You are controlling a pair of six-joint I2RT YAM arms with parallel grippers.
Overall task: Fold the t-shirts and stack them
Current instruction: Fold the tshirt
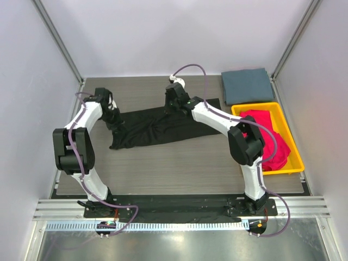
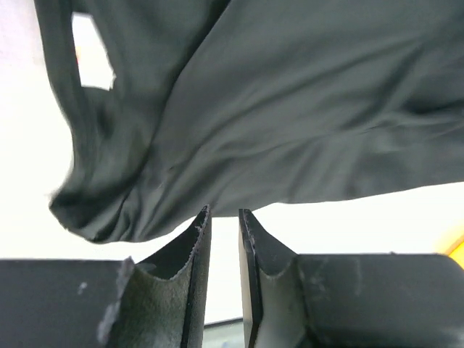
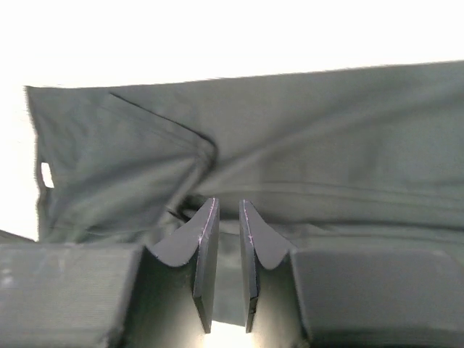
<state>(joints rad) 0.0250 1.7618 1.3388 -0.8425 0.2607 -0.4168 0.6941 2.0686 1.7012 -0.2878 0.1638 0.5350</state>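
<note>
The left arm [image 1: 89, 115] and right arm [image 1: 215, 117] have white links and black joint housings. A purple cable [image 1: 190, 66] runs along each. Their bases sit on a black plate [image 1: 179, 202] at the table's [image 1: 179, 163] near edge. The left gripper [image 2: 224, 210] and right gripper [image 3: 229, 201] have flat black fingers [image 2: 199, 290] with scuffed, pale edges.

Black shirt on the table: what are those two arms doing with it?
The black t-shirt lies rumpled on the table. The left gripper is at its left end, the right gripper at its far edge, both slightly open, holding nothing. A folded grey-blue t-shirt lies beside a yellow tray of magenta t-shirts.
</note>
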